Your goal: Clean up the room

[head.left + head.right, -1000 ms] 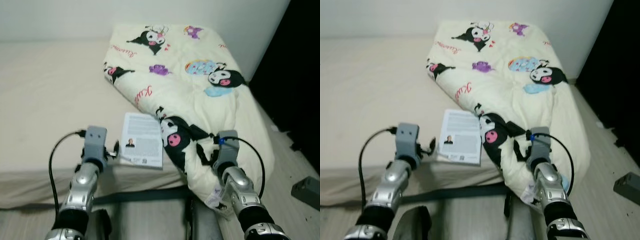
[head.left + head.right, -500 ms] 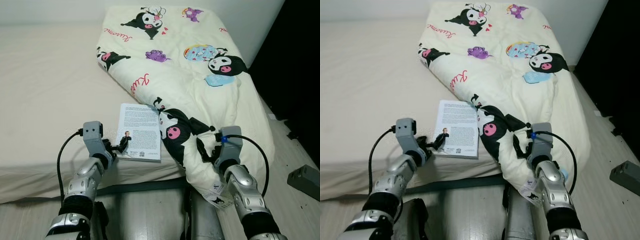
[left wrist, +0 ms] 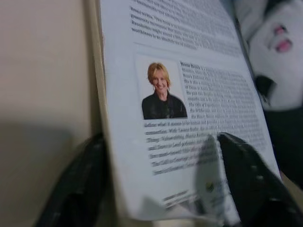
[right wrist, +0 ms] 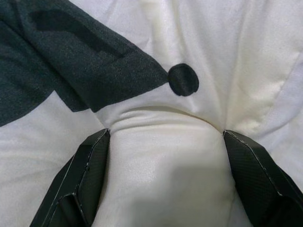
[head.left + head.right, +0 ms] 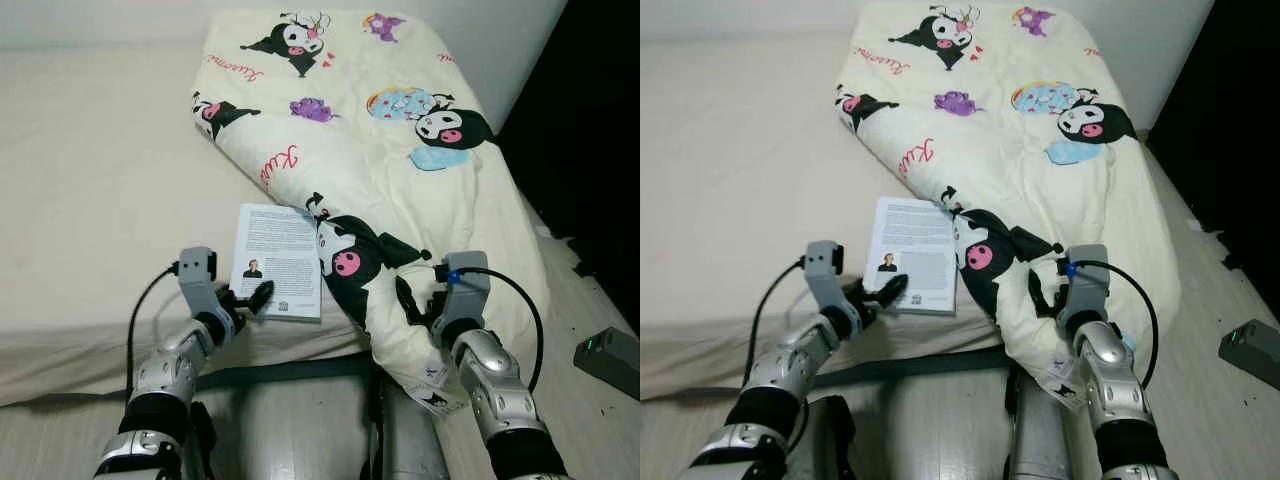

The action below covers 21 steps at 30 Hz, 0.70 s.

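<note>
Left eye view: bed with a beige sheet across the left and centre of the frame. Cream blanket with cartoon prints running from top centre down to lower right, its edge spilling over the side of the bed toward the floor. Book lying back cover up at centre frame, its right edge tucked just under the blanket fold. Grey box on the wooden floor at the right edge. Left gripper at lower left of centre, fingers spread around the book's near corner, one black finger lying on the cover. Right gripper at lower right, pressed into the hanging blanket.

Right eye view: same layout, book at centre, blanket overlapping its right side, left gripper at its near left corner.

Left wrist view: book close up, with an author photo and printed text. One finger resting on top of the cover, the other finger beside the open page edge against the sheet; jaws wide apart, not clamped. Blanket print at the far upper right.

Right wrist view: blanket bunched between two black fingers, jaws wide apart with a thick fold of cloth bulging in the gap, both pads touching fabric.
</note>
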Motion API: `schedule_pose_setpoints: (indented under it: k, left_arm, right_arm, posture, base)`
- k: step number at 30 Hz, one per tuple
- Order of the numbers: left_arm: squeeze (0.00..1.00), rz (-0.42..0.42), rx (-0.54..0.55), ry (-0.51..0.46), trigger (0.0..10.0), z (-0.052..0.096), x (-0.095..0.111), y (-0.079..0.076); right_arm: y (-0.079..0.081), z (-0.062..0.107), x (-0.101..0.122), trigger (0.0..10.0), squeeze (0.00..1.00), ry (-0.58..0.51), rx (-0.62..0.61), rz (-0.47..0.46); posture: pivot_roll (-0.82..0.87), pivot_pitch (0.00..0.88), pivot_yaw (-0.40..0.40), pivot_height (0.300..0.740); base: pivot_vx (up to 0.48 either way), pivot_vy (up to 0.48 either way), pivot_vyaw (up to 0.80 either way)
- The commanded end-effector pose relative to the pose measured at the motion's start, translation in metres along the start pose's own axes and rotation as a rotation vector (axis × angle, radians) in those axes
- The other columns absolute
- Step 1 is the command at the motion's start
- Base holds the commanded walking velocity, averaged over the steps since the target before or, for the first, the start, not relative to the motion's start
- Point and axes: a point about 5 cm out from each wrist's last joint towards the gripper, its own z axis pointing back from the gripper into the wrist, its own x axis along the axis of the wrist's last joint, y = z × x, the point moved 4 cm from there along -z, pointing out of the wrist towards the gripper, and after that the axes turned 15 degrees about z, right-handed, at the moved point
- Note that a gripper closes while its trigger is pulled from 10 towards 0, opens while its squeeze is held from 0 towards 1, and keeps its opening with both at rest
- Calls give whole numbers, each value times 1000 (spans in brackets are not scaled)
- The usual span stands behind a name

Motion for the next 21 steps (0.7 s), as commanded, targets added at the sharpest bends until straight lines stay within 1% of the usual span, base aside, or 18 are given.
schedule_pose_setpoints:
  k: [1,3,5,7,8,9,11,12,13,14,15,16,18,20,21]
  left_arm:
    - [0,90,-27,165,0,1,-49,-4]
    - [0,92,-29,170,0,0,-51,-5]
    - [0,102,-18,158,0,-1,-50,-4]
    - [0,102,-18,158,0,-1,-50,-4]
    - [0,104,-7,142,0,-2,-47,-3]
    - [0,104,-7,142,0,-2,-47,-3]
    - [0,110,44,81,0,-3,-31,5]
    - [0,110,44,81,0,-3,-31,5]
    - [0,111,60,63,0,-3,-25,8]
    - [0,111,60,63,0,-3,-25,8]
    - [0,113,76,50,0,-2,-20,12]
    - [0,114,86,48,0,0,-17,15]
    - [0,114,86,48,0,0,-17,15]
    - [0,117,105,45,0,3,-14,20]
    - [0,117,105,45,0,3,-14,20]
  right_arm:
    - [-5,5,-16,10000,0,73,-20,-28]
    - [-8,4,-12,10000,0,60,-28,-34]
    - [-14,4,-5,10000,0,36,-45,-68]
    - [-14,4,-5,10000,0,36,-45,-68]
    - [-18,4,-2,10000,0,24,-52,-90]
    - [-18,4,-2,10000,0,24,-52,-90]
    - [-27,3,6,10000,0,-2,-75,-161]
    - [-27,3,6,10000,0,-2,-75,-161]
    - [-30,3,9,10000,0,-12,-84,-188]
    - [-30,3,9,10000,0,-12,-84,-188]
    - [-34,2,12,10000,0,-20,-96,-206]
    - [-38,1,15,10000,0,-28,-111,-203]
    - [-38,1,15,10000,0,-28,-111,-203]
    - [-53,1,22,10000,0,-48,-162,-182]
    - [-53,1,22,10000,0,-48,-162,-182]
  posture:
    - [-126,295,3,425]
    - [-126,294,4,425]
    - [-124,284,7,425]
    - [-124,284,7,425]
    - [-123,282,7,425]
    - [-123,282,7,425]
    - [-115,260,11,425]
    - [-115,260,11,425]
    - [-114,258,12,425]
    - [-114,258,12,425]
    - [-112,248,14,425]
    - [-109,246,16,425]
    - [-109,246,16,425]
    - [-103,226,31,425]
    - [-103,226,31,425]
  base:
    - [0,0,0]
    - [0,0,0]
    - [0,0,0]
    - [0,0,0]
    - [0,0,0]
    - [0,0,0]
    - [0,0,0]
    - [0,0,0]
    - [0,0,0]
    - [0,0,0]
    - [0,0,0]
    - [0,0,0]
    - [0,0,0]
    - [0,0,0]
    - [0,0,0]
